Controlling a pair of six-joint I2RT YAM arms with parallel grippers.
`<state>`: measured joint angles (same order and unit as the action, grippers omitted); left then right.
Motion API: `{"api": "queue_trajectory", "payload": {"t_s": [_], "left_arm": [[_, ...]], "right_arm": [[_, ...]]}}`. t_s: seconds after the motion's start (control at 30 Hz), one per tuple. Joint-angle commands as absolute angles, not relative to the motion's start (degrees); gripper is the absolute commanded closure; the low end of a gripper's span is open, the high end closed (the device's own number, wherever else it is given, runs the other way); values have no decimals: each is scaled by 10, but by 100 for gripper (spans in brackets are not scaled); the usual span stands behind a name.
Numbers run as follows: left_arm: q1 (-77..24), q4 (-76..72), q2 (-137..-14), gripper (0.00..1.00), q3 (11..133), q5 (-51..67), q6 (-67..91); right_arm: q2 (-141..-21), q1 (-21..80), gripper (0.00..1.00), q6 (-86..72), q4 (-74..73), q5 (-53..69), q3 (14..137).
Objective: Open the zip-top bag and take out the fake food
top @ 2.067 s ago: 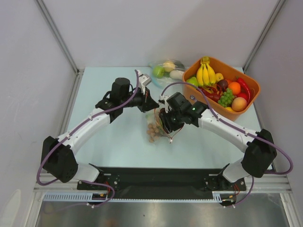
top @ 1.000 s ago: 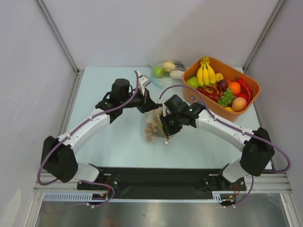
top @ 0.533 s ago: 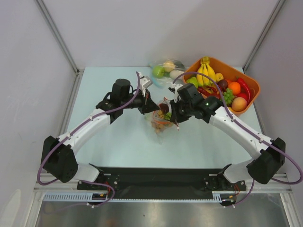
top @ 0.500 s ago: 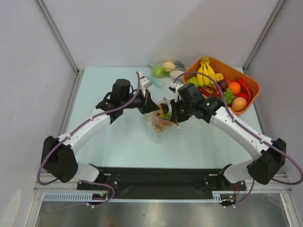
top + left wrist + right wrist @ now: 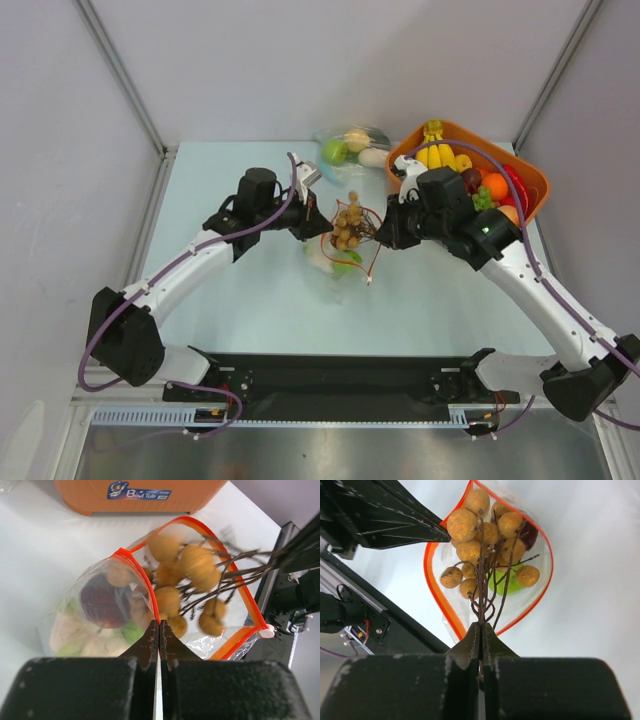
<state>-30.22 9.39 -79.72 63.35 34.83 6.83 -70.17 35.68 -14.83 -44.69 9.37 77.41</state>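
Bag of crinkly clear plastic (image 5: 333, 258), orange-red zipped, is pinched at its rim by the left gripper (image 5: 159, 630) over the middle of the tabletop; a brownish toy-fruit cluster (image 5: 480, 527) is clamped by its stems in the right gripper (image 5: 480, 630).

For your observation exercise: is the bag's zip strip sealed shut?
No, the zip-top bag gapes open around the brown fruit cluster.

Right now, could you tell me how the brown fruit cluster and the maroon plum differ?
The brown fruit cluster is many small tan balls on dark twigs; the maroon plum is one larger dark piece. The cluster is held by its stems in the shut right gripper, at the open mouth of the zip-top bag; the plum lies deeper inside, ungripped. Both are toy fruit.
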Motion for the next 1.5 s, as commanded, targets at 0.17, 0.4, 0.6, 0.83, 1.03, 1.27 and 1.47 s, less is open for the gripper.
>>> {"api": "queue_trajectory", "payload": {"t_s": [0.17,0.4,0.6,0.83,1.03,1.27,1.47], "left_arm": [[-295,101,-792,100,654,252,73],[-263,98,-788,100,653,252,97],[-261,95,-784,100,651,258,94],[-261,94,-784,100,653,268,91],[-260,97,-774,100,653,263,83],[-261,97,-773,100,653,265,81],[-261,97,-773,100,654,272,82]], "right_arm": [[-632,325,100,-157,-453,141,804],[-592,269,100,-143,-488,183,860],[-603,202,100,-102,-505,176,905],[-638,97,100,-58,-443,197,919],[-691,14,100,-22,-367,180,886],[-732,-42,100,-16,-295,102,842],[-747,-83,100,-21,-243,98,774]]}}
